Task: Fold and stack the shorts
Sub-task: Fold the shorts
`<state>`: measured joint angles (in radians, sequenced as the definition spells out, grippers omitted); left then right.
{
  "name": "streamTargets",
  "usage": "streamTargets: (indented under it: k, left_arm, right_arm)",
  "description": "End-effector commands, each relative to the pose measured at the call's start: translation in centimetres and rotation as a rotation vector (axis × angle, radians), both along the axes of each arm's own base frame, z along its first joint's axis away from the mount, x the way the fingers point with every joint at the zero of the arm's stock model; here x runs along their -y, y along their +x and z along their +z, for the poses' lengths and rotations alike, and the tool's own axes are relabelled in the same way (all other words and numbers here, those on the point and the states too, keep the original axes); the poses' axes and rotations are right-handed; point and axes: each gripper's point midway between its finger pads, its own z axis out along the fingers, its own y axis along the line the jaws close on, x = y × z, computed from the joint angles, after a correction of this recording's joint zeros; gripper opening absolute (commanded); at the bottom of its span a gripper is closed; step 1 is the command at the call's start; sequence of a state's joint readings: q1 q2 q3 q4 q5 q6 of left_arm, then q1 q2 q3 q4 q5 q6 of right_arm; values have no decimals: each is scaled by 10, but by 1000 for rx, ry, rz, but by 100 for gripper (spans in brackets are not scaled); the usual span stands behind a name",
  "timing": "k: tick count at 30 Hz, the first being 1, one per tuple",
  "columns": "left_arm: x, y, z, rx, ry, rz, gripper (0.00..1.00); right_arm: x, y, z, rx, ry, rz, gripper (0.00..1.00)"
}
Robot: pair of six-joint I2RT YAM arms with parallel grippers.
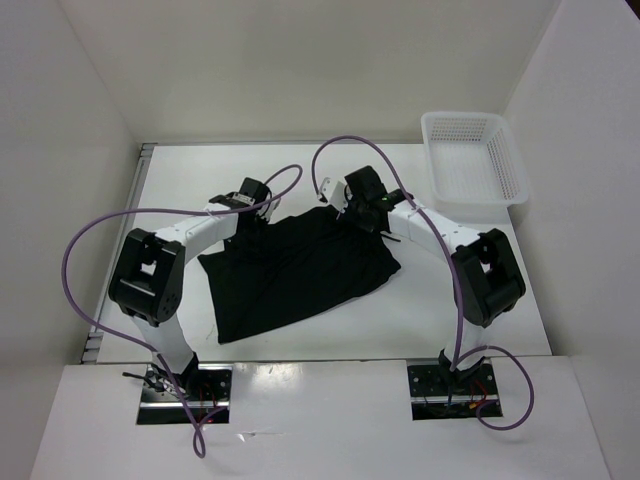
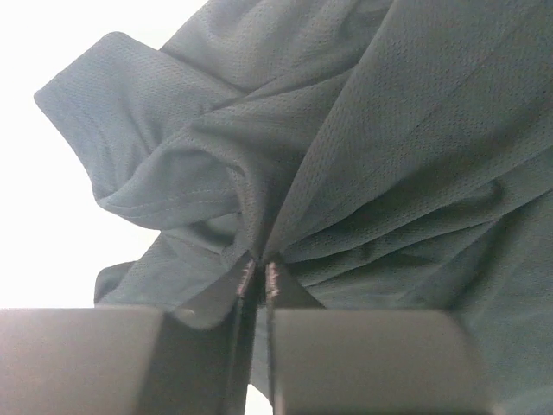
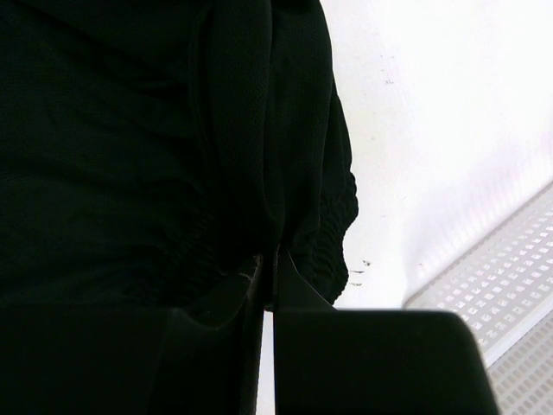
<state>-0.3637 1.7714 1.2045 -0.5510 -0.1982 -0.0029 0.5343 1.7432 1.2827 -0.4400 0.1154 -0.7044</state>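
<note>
Your left gripper [image 2: 260,278] is pinched tight on a bunched fold of the shorts [image 1: 295,270], and creases fan out from between its fingers across the dark mesh cloth. Your right gripper [image 3: 268,264] is also clamped on the shorts, its fingers pressed together on the cloth just beside a gathered, elastic-looking edge that bulges out to its right. From above, the two grippers sit near each other at the far edge of the shorts. The rest of the cloth spreads back from them toward the arm bases, lying mostly flat on the white table [image 1: 480,290] with one corner reaching nearest the left base. To the right of your right gripper and beyond it, a white mesh basket [image 1: 475,160] stands at the far right corner of the table, apart from the shorts; its rim shows low and to the right in the right wrist view. A purple cable [image 1: 345,138] arches just beyond the right gripper, above the table. The table to the left of the left gripper is bare white.
</note>
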Motion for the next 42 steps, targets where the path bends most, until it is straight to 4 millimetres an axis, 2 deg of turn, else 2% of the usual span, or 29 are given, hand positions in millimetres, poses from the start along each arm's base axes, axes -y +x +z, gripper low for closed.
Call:
streamTargets:
  k: [1,4,6,7,8,10,11,12,13,14,16,17,20,21,22,23,25,27,28,29,30,32,35,37,38,39,41,42]
  left_arm:
    - [1,13,12,51,11,5,9]
    - [0,14,14,54,19,9,0]
    - [-10,17,19,74,42,35,0]
    - [-9,25,24,108,38,40,0]
    - [-16,30,28,119,43,63,0]
    - [-31,55,49,204,38,120,0]
    - [-35,62,52,214,36,135,0]
    - [-46,75,64,258,36,171,0]
    - [-48,93,85,324,29,193,0]
    - [-51,102,93,347,23,205,0]
    - [-59,118,123,424,25,239,0]
    - [-62,132,150,489,6,255,0]
    - [-71,131,189,545,8,282,0]
    - [-77,125,193,539,12,291,0]
    - [-81,115,207,563,13,299,0]
    - [-85,108,210,568,25,308,0]
    - [-94,82,204,543,58,323,0]
    - [-103,66,200,532,94,343,0]
    - [-105,54,205,533,94,344,0]
    - [-107,44,193,496,107,339,0]
    - [-110,29,192,469,117,336,0]
    - [-102,4,179,399,136,293,0]
    - [-104,-42,157,271,161,253,0]
    - [-98,-68,154,217,157,206,0]
    - [-98,-89,149,141,168,178,0]
    - [-86,-102,148,108,135,126,0]
    - [-80,-127,143,4,137,75,0]
    - [-70,-136,139,-37,109,36,0]
  right_arm:
    - [0,-2,18,38,27,10,0]
    - [3,-3,19,45,16,11,0]
    - [7,-8,11,30,-3,5,0]
    - [7,-6,17,47,7,4,0]
    - [12,-11,11,37,-9,-3,0]
    - [16,-13,6,37,-27,-4,0]
    - [18,-12,9,52,-28,-11,0]
    - [20,-14,5,51,-38,-17,0]
    - [21,-12,10,70,-36,-25,0]
    - [22,-9,9,90,-36,-34,0]
    - [27,1,18,146,-52,-73,0]
    - [27,7,24,182,-44,-87,0]
    - [34,27,51,270,-33,-137,0]
    - [37,31,51,272,-40,-141,0]
    - [37,31,51,272,-41,-141,0]
    - [37,34,56,284,-50,-127,0]
    - [37,34,56,286,-58,-119,0]
    - [35,34,55,282,-50,-111,0]
    - [33,33,56,272,-44,-100,0]
    - [29,33,58,266,-37,-78,0]
    - [29,28,53,240,-42,-67,0]
    - [24,31,60,245,-31,-44,0]
    - [27,26,60,233,-58,-25,0]
    - [29,25,62,235,-83,0,0]
    - [30,23,61,226,-96,8,0]
    - [29,20,58,209,-101,30,0]
    - [32,10,52,162,-134,80,0]
    - [32,7,49,145,-142,96,0]
